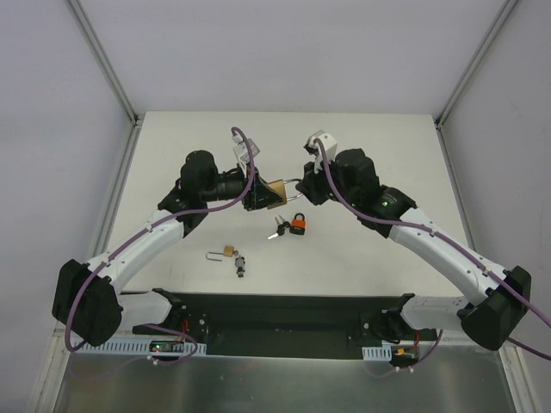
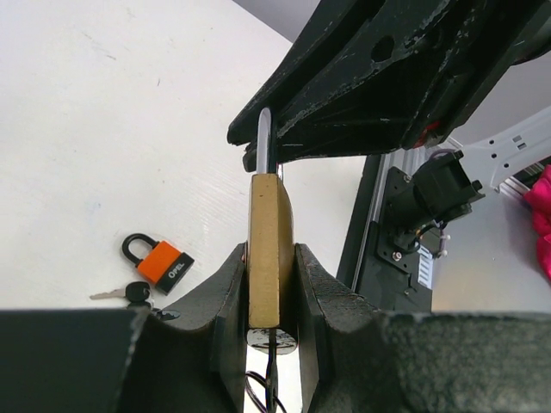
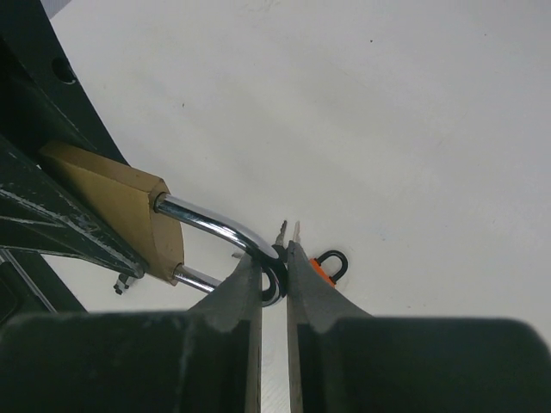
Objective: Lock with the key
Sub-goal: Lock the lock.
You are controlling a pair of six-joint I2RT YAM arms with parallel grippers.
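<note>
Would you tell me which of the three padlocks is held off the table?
The large padlock: left gripper clamps its body, right gripper its shackle. The orange padlock and small padlock lie on the table.

One marking can be made out. The small orange-and-black padlock (image 2: 159, 261) lying on the white surface (image 2: 103, 129) carries a short white brand word across its black lower band. It reads roughly "OPEL", but is too small to confirm letter for letter.
</note>
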